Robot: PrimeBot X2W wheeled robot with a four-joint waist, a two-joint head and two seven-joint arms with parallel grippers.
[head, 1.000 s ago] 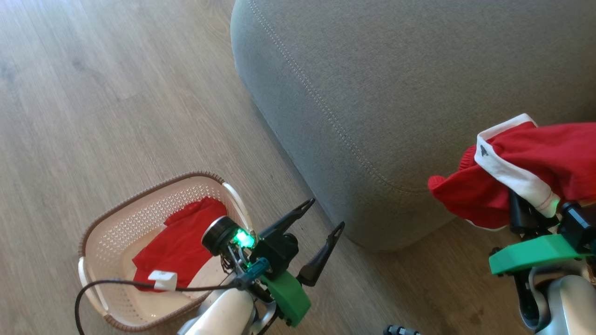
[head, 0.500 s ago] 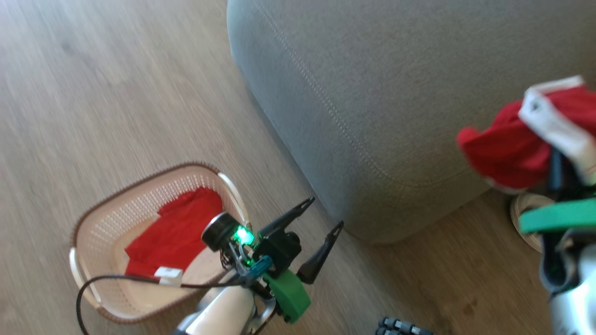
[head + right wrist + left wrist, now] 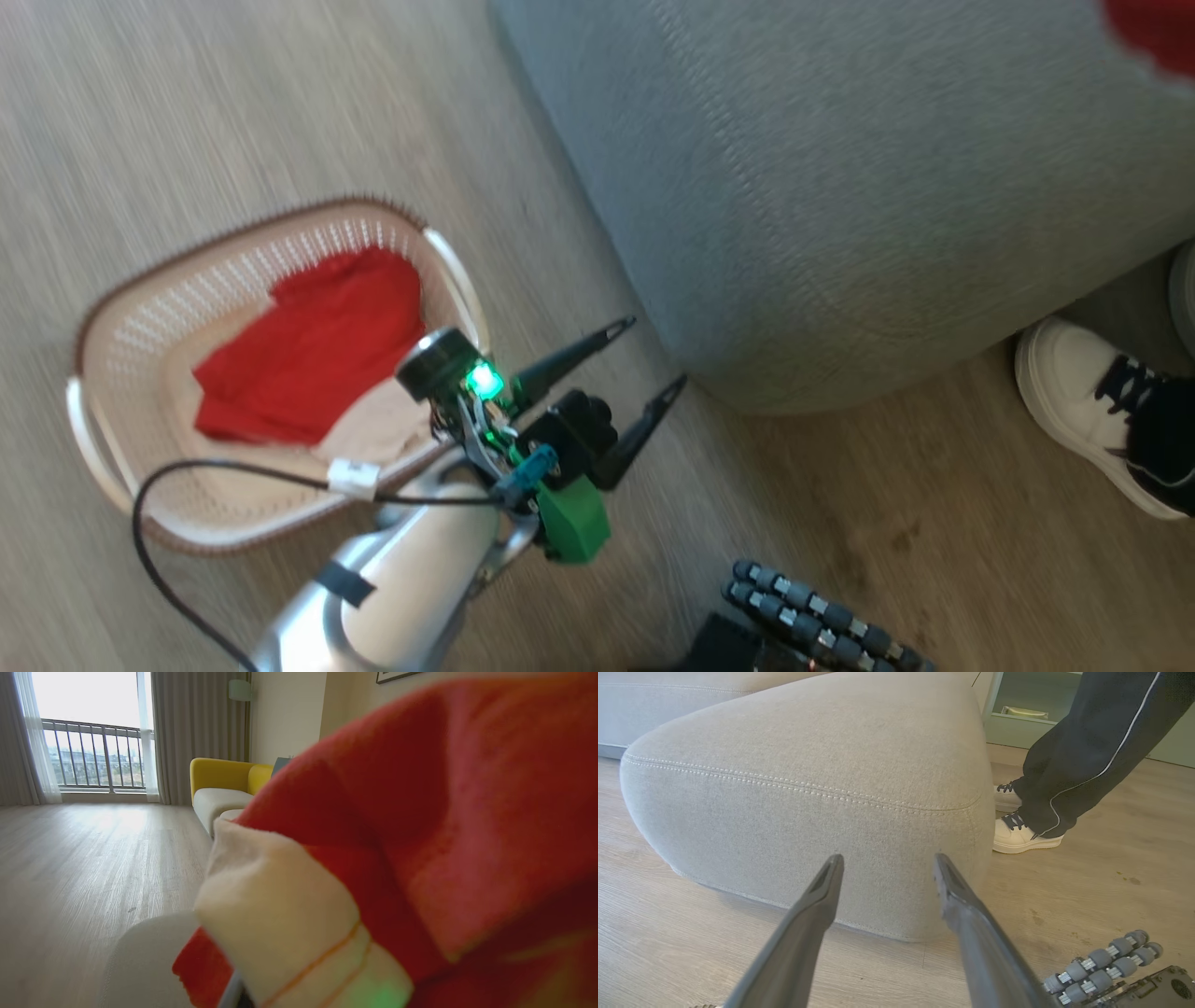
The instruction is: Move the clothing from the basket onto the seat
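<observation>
The right gripper (image 3: 233, 996), clamped on a red garment (image 3: 420, 812), holds it high over the seat (image 3: 840, 187), while the other garment (image 3: 308, 345) lies in the basket (image 3: 233, 219) just beside the nearer left gripper (image 3: 655, 352), its fingers spread apart.

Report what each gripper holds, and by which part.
Left gripper: nothing, open. Right gripper: shut on the red garment, near its white band; cloth hides the exact spot.
</observation>
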